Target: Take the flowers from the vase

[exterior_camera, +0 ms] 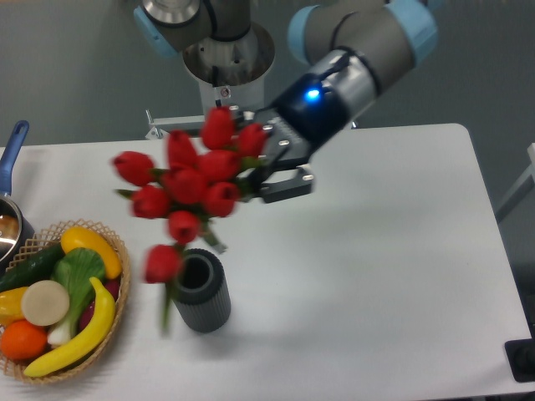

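Note:
The flowers (191, 184), a bunch of red tulip buds with green stems, hang in the air above and to the left of the vase (201, 290), tilted with the buds pointing left. They look blurred. My gripper (266, 171) is shut on the stems at the bunch's right side, fingers pointing left. The vase is a dark grey ribbed cylinder standing upright on the white table, its mouth open. One low bud (162, 263) and a stem hang beside the vase's left rim; I cannot tell if they touch it.
A wicker basket (118, 247) with a banana, an orange, greens and other fruit stands at the table's front left. A pot with a blue handle (12, 150) sits at the left edge. The robot base (226, 58) stands at the back.

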